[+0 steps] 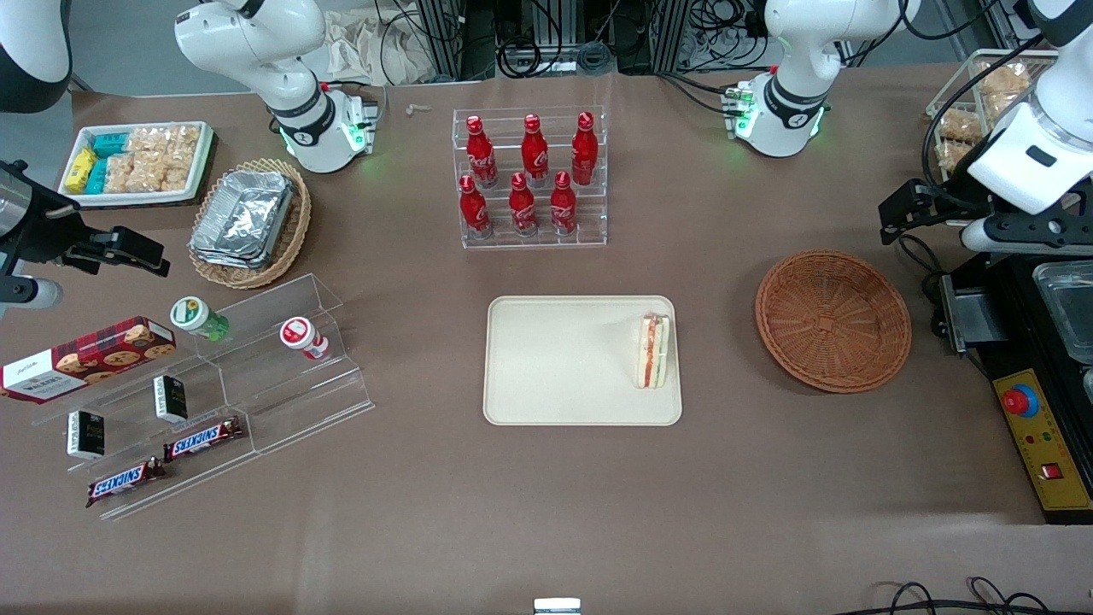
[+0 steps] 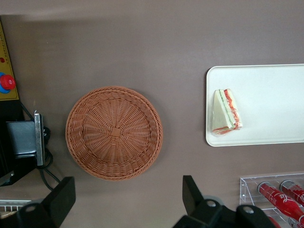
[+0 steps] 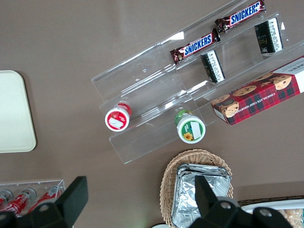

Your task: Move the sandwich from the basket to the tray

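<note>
The sandwich [image 1: 653,351] [image 2: 226,113], a white bread wedge with red and green filling, lies on the cream tray [image 1: 564,367] [image 2: 266,95], at the tray's end nearest the basket. The round reddish-brown wicker basket [image 1: 832,319] [image 2: 114,132] sits beside the tray toward the working arm's end of the table, with nothing in it. My gripper [image 1: 909,209] [image 2: 127,197] hangs raised above the table, a little farther from the front camera than the basket. It is open and holds nothing.
A clear rack of red bottles [image 1: 531,179] [image 2: 278,194] stands farther from the front camera than the tray. A black and yellow control box with a red button [image 1: 1037,436] [image 2: 7,83] sits beside the basket. Snack shelves [image 1: 213,384] and a foil-tray basket [image 1: 248,222] lie toward the parked arm's end.
</note>
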`<state>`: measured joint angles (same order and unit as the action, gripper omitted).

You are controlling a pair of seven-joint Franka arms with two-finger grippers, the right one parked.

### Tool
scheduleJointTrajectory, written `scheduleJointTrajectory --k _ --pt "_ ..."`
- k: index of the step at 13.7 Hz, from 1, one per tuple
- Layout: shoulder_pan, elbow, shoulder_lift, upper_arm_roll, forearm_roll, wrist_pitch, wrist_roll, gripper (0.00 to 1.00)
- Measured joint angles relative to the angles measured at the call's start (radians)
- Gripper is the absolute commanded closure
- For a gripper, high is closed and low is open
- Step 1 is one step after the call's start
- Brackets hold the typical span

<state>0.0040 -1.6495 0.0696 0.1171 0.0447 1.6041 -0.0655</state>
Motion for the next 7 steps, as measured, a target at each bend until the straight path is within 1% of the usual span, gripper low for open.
scheduleJointTrajectory --k 7 --pt "0.0 -0.01 -0.005 0.0 0.0 -0.001 0.0 0.0"
